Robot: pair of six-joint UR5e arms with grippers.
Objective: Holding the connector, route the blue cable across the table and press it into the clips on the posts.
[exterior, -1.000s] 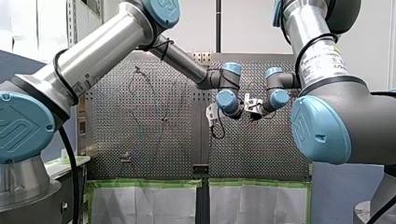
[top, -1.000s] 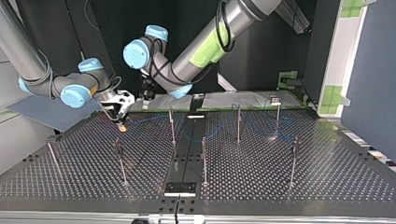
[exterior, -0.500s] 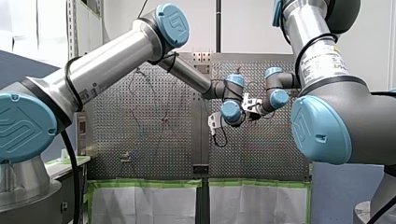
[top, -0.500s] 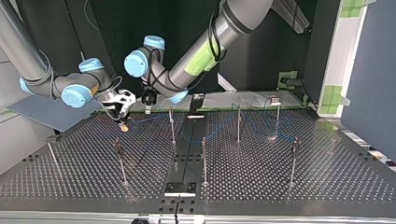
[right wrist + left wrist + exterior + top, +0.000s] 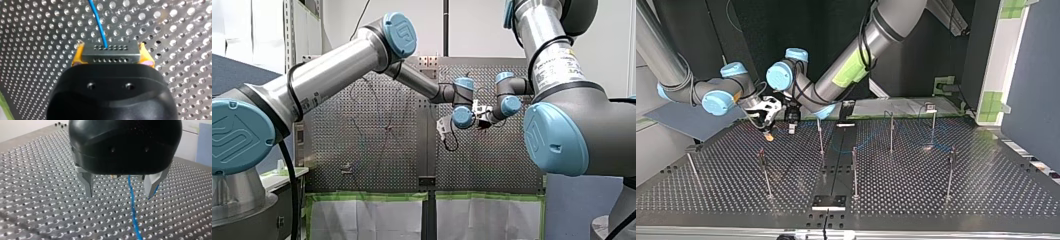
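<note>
— Starting at the near edge of the top view, what is standing on the table (image 5: 986, 190)?

— Thin posts (image 5: 854, 170) are rising from it. A near row is spreading from eight o'clock to four o'clock. A further row is sitting about the centre and out toward three o'clock.

— Where is the cable lying?

— The blue cable (image 5: 858, 145) is showing only faintly among the further posts and trailing off toward nine o'clock. I cannot tell whether it is sitting in any clip.

— Who is holding its end?

— My right gripper (image 5: 768, 131), hanging at nine o'clock low over the table, is clamping the connector (image 5: 110, 52) between its yellow pads (image 5: 77, 56). In the right wrist view the cable is leaving the middle of the connector and running straight ahead of the gripper over the holes.

— And what is my left gripper doing?

— My left gripper (image 5: 791, 128) is hovering just beside the right one, on its three o'clock side in the top view, also low over the table. In the left wrist view its metal fingers (image 5: 86, 185) are standing wide apart, gripping nothing. The cable is passing between them, nearer one finger than the other.
</note>
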